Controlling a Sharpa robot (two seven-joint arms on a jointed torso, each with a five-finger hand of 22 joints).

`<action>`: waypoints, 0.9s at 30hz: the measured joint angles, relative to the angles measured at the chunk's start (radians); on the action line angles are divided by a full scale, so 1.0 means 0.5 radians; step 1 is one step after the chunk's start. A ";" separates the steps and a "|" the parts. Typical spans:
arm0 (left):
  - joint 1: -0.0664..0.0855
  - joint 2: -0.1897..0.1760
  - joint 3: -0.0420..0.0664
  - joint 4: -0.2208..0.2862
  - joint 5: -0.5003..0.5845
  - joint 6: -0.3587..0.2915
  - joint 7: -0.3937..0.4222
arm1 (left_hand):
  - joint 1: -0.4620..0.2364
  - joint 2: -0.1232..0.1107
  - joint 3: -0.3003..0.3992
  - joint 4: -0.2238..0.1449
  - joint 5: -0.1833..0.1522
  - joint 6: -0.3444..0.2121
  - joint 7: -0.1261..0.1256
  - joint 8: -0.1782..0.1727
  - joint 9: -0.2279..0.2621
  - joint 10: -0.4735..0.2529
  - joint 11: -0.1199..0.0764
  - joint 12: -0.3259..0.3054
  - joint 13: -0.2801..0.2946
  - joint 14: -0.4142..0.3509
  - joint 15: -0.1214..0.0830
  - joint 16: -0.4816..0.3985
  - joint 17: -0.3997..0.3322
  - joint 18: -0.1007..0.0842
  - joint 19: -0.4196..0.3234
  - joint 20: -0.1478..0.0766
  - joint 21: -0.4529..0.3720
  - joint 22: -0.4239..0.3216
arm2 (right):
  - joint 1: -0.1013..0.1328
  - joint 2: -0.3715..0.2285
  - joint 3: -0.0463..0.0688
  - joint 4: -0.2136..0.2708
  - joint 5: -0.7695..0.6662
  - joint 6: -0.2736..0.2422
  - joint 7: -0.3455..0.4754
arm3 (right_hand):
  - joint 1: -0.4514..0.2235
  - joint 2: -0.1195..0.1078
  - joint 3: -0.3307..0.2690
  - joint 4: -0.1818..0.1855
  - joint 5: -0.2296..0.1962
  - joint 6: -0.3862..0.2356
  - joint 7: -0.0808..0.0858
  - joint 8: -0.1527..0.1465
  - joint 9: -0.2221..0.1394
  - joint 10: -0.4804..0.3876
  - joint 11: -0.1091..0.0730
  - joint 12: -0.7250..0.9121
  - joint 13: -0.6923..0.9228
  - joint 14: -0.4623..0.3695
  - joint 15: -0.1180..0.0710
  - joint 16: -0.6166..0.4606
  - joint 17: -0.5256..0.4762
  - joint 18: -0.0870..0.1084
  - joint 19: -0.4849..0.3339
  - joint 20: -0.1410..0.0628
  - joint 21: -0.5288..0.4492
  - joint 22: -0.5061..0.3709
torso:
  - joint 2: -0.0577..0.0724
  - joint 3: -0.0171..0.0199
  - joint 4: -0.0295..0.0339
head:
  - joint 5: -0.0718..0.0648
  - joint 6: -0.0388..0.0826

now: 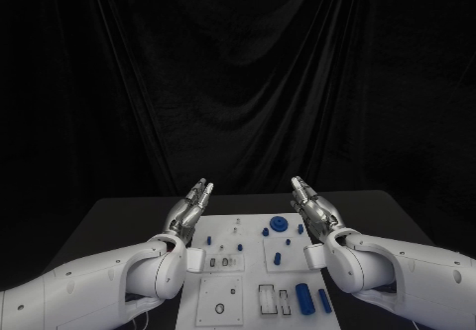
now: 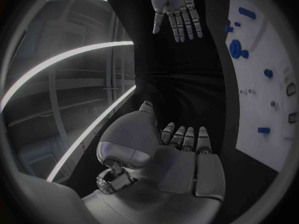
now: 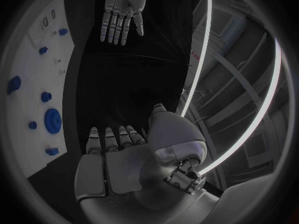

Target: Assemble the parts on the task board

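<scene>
Task board [image 1: 220, 292], no legible markings

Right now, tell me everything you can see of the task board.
The task board is a flat white plate lying on the black table, midway between the raised left hand and right hand. It looks like rigid plastic or painted metal, split into rectangular panels with dark-outlined slots and small holes. Small blue parts sit on it: a round gear-like disc toward its far end, pegs around that, cylinders near its close end. Neither hand touches it; both are open, fingers straight.
</scene>
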 measured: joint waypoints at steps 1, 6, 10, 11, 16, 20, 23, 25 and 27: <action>0.013 0.002 -0.015 -0.004 0.015 0.053 0.014 | 0.016 0.005 -0.004 0.003 0.007 0.000 0.000 0.007 0.000 0.004 0.004 0.000 0.000 0.002 0.008 0.000 0.000 0.016 0.000 0.014 0.000 0.000 | 0.016 -0.003 -0.018 -0.003 0.010 0.054 -0.006 | 0.033 0.005 -0.007 0.007 0.007 0.004 0.004 0.000 0.000 0.000 0.000 0.000 0.000 -0.003 0.010 0.000 0.000 0.014 0.000 0.006 0.000 0.000 | 0.002 0.0000 0.000 | 0.000 0.000; 0.079 0.011 -0.098 -0.022 0.103 0.353 0.094 | 0.097 0.024 -0.007 0.023 0.020 0.033 0.019 0.007 0.004 0.002 0.072 0.000 0.000 0.002 0.086 0.000 0.000 0.048 0.003 0.102 0.000 0.000 | 0.094 -0.020 -0.116 -0.018 0.067 0.356 -0.038 | 0.047 0.008 -0.009 0.009 0.013 0.014 0.015 0.000 0.000 0.000 0.000 0.000 0.000 -0.003 0.010 0.000 0.000 0.014 0.000 0.006 0.000 0.000 | 0.005 0.0000 0.000 | 0.000 0.000; 0.131 0.018 -0.151 -0.036 0.176 0.598 0.157 | 0.097 0.024 -0.008 0.025 0.020 0.042 0.028 0.014 0.006 0.003 0.088 0.000 0.000 0.002 0.085 0.000 0.000 0.048 0.003 0.102 0.000 0.000 | 0.151 -0.031 -0.178 -0.030 0.115 0.596 -0.066 | 0.067 0.004 -0.009 0.009 0.013 0.029 0.029 0.000 0.004 -0.003 0.027 0.000 0.000 -0.002 0.026 0.000 0.000 0.014 -0.003 0.032 0.000 0.000 | 0.006 0.0000 0.001 | 0.000 0.000; 0.142 0.020 -0.163 -0.039 0.196 0.664 0.169 | 0.097 0.024 -0.008 0.025 0.020 0.047 0.033 0.014 0.006 0.003 0.088 0.000 0.000 0.002 0.085 0.000 0.000 0.048 0.003 0.102 0.000 0.000 | 0.164 -0.034 -0.192 -0.032 0.129 0.661 -0.074 | 0.067 0.004 -0.009 0.009 0.013 0.029 0.029 0.000 0.004 -0.003 0.027 0.000 0.000 -0.002 0.026 0.000 0.000 0.014 0.000 0.035 0.000 0.000 | 0.007 -0.0002 0.001 | 0.000 0.000; 0.171 0.023 -0.196 -0.045 0.257 0.864 0.200 | 0.104 0.032 -0.008 0.025 0.020 0.057 0.043 0.014 0.007 0.003 0.088 0.000 0.001 0.001 0.099 0.000 0.000 0.047 0.003 0.102 0.000 0.000 | 0.195 -0.041 -0.229 -0.039 0.170 0.857 -0.098 | 0.085 0.002 -0.009 0.009 0.013 0.046 0.061 0.000 0.008 -0.007 0.074 0.000 0.000 -0.003 0.060 0.000 0.000 0.014 0.000 0.057 0.000 0.000 | 0.007 -0.0002 0.001 | 0.000 0.000; 0.184 0.025 -0.208 -0.050 0.298 0.996 0.219 | 0.111 0.025 -0.004 0.029 0.020 0.059 0.045 0.014 0.008 0.003 0.088 0.000 0.001 0.001 0.116 0.000 0.000 0.047 0.003 0.102 0.000 0.001 | 0.210 -0.043 -0.241 -0.042 0.200 0.983 -0.116 | 0.133 -0.009 -0.015 0.004 0.052 0.124 0.142 0.033 0.028 -0.003 0.149 0.000 0.000 -0.002 0.112 0.000 0.000 0.014 0.000 0.092 0.000 0.000 | 0.007 -0.0002 0.001 | 0.000 0.000; 0.185 -0.030 -0.208 -0.105 0.189 1.093 0.225 | 0.120 0.031 -0.003 0.030 0.019 0.073 0.059 0.014 0.009 0.004 0.111 0.000 0.001 0.001 0.152 0.000 0.001 0.047 0.002 0.140 0.000 0.001 | 0.214 -0.130 -0.241 -0.043 0.214 1.033 -0.116 | 0.135 -0.010 -0.015 0.004 0.076 0.141 0.145 0.035 0.029 -0.002 0.149 0.000 0.000 0.000 0.114 0.000 0.000 0.013 -0.002 0.104 0.000 0.000 | 0.019 -0.0002 -0.002 | 0.041 -0.071; 0.185 -0.045 -0.208 -0.149 0.127 1.129 0.230 | 0.131 0.026 0.002 0.034 0.033 0.086 0.072 0.014 0.010 0.016 0.127 0.000 0.001 0.001 0.186 0.000 0.001 0.047 0.000 0.172 0.000 0.001 | 0.214 -0.163 -0.242 -0.068 0.223 1.046 -0.113 | 0.149 -0.010 -0.015 0.004 0.085 0.148 0.141 0.035 0.031 -0.002 0.149 0.000 0.000 0.000 0.113 0.000 0.000 0.013 0.000 0.106 0.000 0.000 | 0.028 0.0008 -0.003 | 0.074 -0.148; 0.184 -0.025 -0.209 -0.173 0.066 1.161 0.234 | 0.133 0.023 0.014 0.030 0.046 0.089 0.075 0.014 0.012 0.014 0.135 0.000 0.001 0.002 0.193 0.000 0.001 0.047 0.000 0.185 0.000 0.001 | 0.213 -0.169 -0.242 -0.074 0.229 1.064 -0.111 | 0.173 -0.004 -0.015 0.004 0.108 0.153 0.147 0.043 0.031 -0.002 0.149 0.000 0.000 -0.007 0.121 0.000 0.000 0.013 0.000 0.106 0.000 0.000 | 0.036 0.0023 0.000 | 0.101 -0.198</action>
